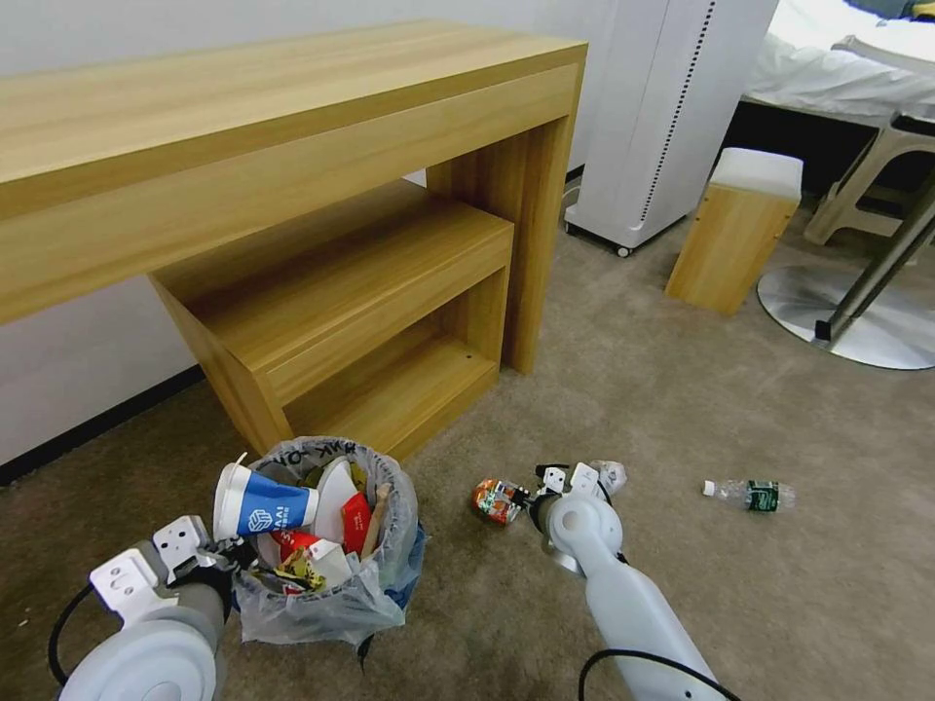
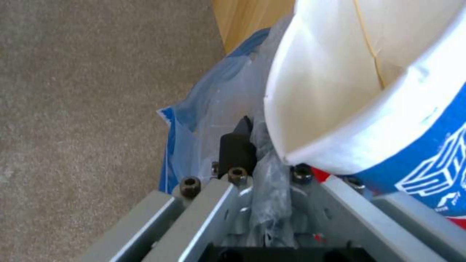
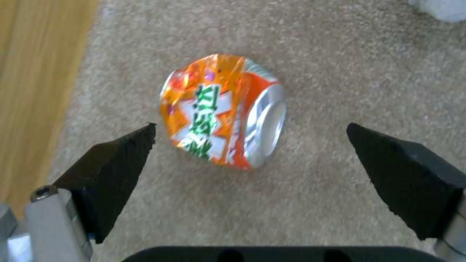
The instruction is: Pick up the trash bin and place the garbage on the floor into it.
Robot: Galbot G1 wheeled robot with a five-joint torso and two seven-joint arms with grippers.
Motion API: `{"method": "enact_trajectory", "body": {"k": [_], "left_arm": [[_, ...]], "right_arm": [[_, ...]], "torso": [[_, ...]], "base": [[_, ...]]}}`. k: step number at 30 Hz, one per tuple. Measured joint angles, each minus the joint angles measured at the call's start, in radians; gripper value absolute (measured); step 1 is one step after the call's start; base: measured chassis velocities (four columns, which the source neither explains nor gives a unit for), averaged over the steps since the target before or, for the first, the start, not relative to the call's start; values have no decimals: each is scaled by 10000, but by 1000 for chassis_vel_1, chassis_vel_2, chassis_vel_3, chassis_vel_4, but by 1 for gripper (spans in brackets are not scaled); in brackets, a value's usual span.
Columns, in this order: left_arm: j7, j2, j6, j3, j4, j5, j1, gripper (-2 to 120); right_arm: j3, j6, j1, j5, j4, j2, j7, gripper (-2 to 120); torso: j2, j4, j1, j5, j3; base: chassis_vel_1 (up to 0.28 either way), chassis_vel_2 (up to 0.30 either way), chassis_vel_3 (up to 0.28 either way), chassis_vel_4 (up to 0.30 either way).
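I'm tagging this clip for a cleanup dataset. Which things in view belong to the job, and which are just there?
Job: trash bin clamped by left gripper; crushed can between open right gripper fingers; plastic bottle; carpet floor.
Just there: wooden desk; stool.

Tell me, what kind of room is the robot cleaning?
Probably a hotel room or bedroom. There's a bed with white sheets, a wooden desk against the wall, and beige carpet with a little stool.

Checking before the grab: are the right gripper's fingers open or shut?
Open: right gripper fingers stand wide apart, the crushed can lying untouched between them.
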Motion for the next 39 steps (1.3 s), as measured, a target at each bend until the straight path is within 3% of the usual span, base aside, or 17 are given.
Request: {"method": "enact_trajectory", "body": {"k": [9,14,18,32,39], "left_arm": [[5,-23,-13,41,-58,16,25,1],[7,-28,-14,64,-88,59,38,1],[7,-52,-16,98,-107,86,39,1],[6,-65,-19,91,-120,94,74,1],[5,-65,-22,117,-121,93,71,1]], "right_arm": [[244,28,355,-366,-949,227,-877,96],[319,35,490,-502,-1322,455,-1095,75],[344,49,538,-720,-1603,579,-1282,65],[483,289,785,-1428,-2553,962,-1754,61],[583,407,859,-1711,-2873,968,-1954,32]], "torso": [[0,0,0,1,0],[0,0,0,1,0],[0,0,0,1,0],[-1,0,0,1,-1],[0,-1,0,0,-1]], "base": [[0,0,0,0],[0,0,0,0],[0,0,0,0],[0,0,0,0],[0,0,0,0]]}}
